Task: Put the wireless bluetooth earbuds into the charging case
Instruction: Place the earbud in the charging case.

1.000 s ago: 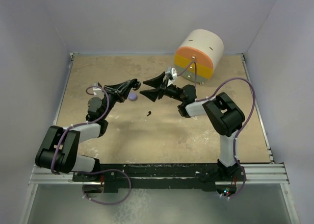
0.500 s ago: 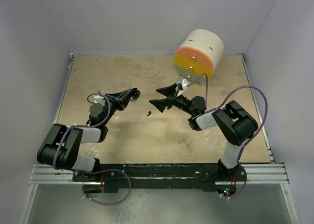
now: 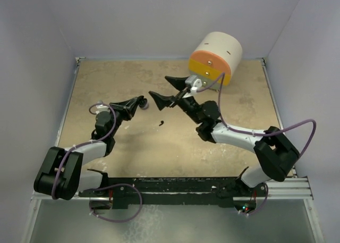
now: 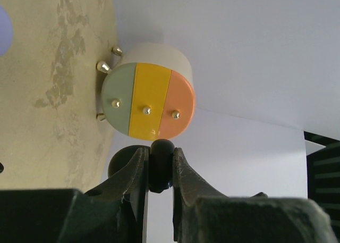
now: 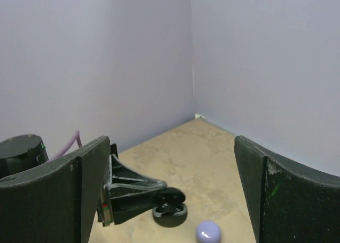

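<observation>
Table (image 3: 106, 83), tan and mottled. Cylindrical drum (image 3: 215, 56), cream body, lying on its side at the far right. The top view shows orange and yellow on its face; the left wrist view adds a green stripe and brass pegs. Right gripper (image 3: 164, 90): jaws spread wide, empty, hovering near the case, probably ready to fetch an earbud. Left gripper (image 3: 139, 101): pinched narrowly on the black charging case (image 5: 170, 210), apparently steadying it for loading. Only the right wrist view suggests the lid is ajar. Lavender puck (image 5: 208, 232), just beside the case, barely visible from above. Black earbud (image 3: 161, 122), loose on the table near both grippers, outside the case.
</observation>
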